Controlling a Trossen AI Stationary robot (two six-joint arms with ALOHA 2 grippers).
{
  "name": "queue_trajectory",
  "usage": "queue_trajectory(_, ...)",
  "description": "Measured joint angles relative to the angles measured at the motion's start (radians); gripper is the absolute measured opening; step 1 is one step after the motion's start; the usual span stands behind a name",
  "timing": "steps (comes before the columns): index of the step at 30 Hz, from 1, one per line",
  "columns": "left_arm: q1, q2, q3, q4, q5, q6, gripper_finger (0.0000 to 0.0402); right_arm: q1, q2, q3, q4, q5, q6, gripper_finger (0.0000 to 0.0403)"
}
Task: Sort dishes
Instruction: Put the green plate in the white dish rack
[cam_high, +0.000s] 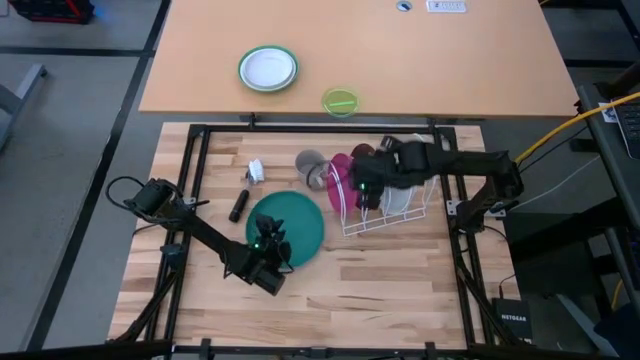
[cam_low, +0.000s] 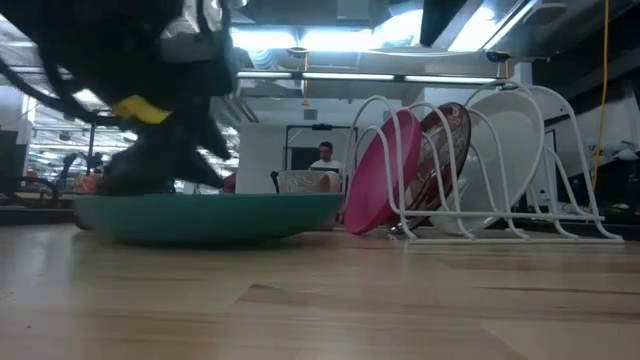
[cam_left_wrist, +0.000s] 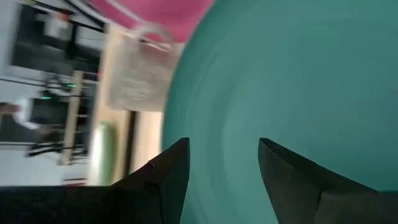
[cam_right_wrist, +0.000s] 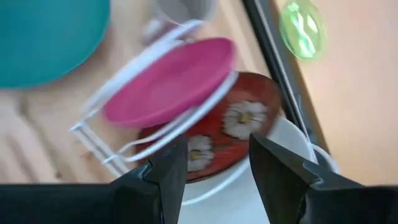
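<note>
left gripper (cam_high: 268, 250) open, fingers (cam_left_wrist: 168, 171) parted over the near rim of the teal plate (cam_high: 290, 222), which lies flat on the table (cam_high: 380, 290) | right gripper (cam_high: 368, 190) open above the rack (cam_high: 392, 215) | pink plate (cam_low: 378, 170), red plate (cam_low: 445, 135), white plate (cam_low: 510, 150) stand in rack slots, in that order

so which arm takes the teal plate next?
Left, probably. Its hand is open right at the teal plate, which lies flat on the table. The right hand is open over the rack, where the other three plates stand.
</note>
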Motion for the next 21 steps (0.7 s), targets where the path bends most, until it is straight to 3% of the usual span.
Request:
queue_trajectory(3,-0.028,0.001,0.002,-0.002,0.044,-0.021,0.0180,0.071,0.002,0.000,0.010,0.001,0.000,0.0175)
queue_trajectory(10,-0.060,0.001,0.042,-0.003,0.012,-0.008,0.0180,0.208,0.008,-0.001,0.033,0.064,0.001,0.0175)
queue_trajectory(16,-0.089,0.001,0.152,-0.063,0.014,-0.015,0.0180,0.319,0.009,-0.002,0.116,0.072,0.002,0.0175)
queue_trajectory(21,-0.137,-0.001,0.273,-0.126,0.178,-0.065,0.0180,0.412,0.016,-0.002,0.160,0.102,0.003,0.0175)
